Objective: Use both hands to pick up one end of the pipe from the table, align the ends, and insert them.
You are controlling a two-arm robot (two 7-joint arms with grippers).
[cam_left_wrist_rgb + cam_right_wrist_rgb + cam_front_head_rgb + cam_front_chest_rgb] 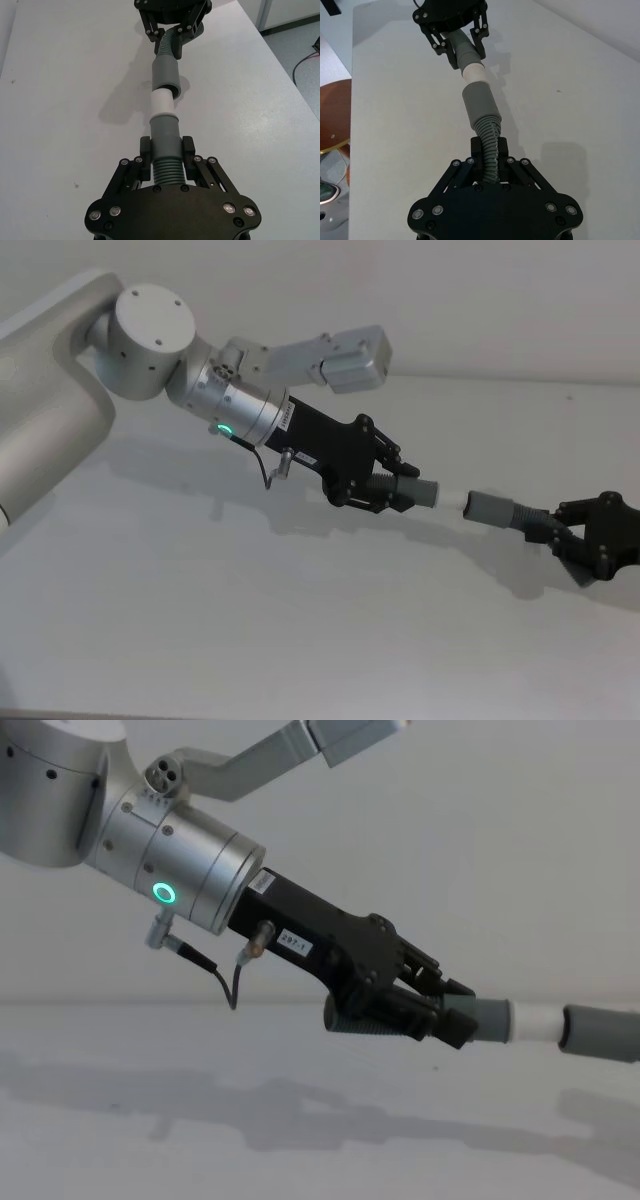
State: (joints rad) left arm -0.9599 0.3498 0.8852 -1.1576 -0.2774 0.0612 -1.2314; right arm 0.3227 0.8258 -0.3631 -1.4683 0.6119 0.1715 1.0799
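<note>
Both pipe pieces hang above the table, end to end in one line. My left gripper is shut on the smooth grey collar of one piece, whose white tip points to the right. My right gripper is shut on the ribbed, curved hose of the other piece. That piece's grey sleeve faces the tip. The tip sits at the sleeve's round mouth, and how deep it goes in is hidden.
A thin cable loops under the left wrist beside its green ring. The table's edge drops to the floor beside the right gripper. A brown round object stands off the table past that same edge.
</note>
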